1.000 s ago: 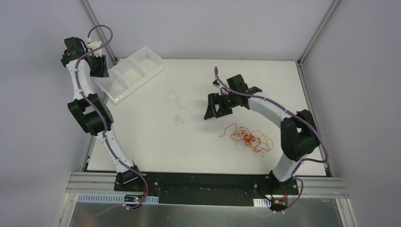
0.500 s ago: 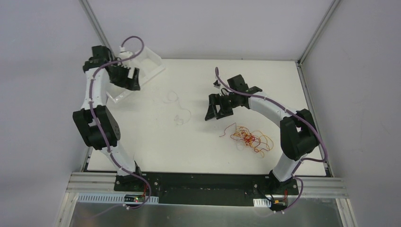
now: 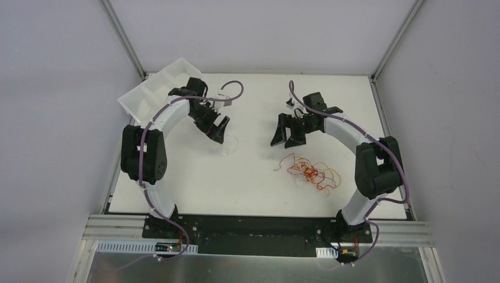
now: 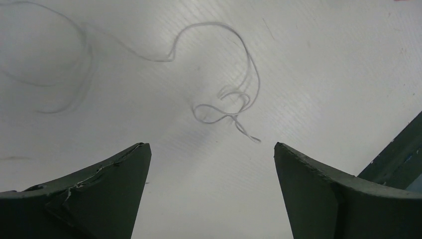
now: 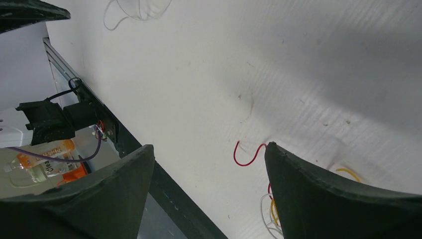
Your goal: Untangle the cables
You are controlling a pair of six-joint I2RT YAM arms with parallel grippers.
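Note:
The cables are a loose tangle of red, orange and yellow wires [image 3: 311,173] lying right of the table's centre. My right gripper [image 3: 282,137] hovers open just behind and left of the tangle. In the right wrist view the gripper [image 5: 209,145] has nothing between its fingers, and a red cable end [image 5: 247,155] curls beside the right finger. A pale, thin strand [image 3: 227,144] lies left of centre. My left gripper [image 3: 219,131] stands wide open over it. The left wrist view shows this looped strand [image 4: 226,102] just ahead of the empty gripper [image 4: 210,145].
A white compartment tray [image 3: 150,91] sits at the back left corner, partly behind the left arm. The table's black near edge [image 5: 164,184] shows in the right wrist view. Metal frame posts rise at both back corners.
The left arm has swung from the tray at the back left to the pale strand near the table's centre, and its gripper has opened wide. The right gripper has shifted slightly right.

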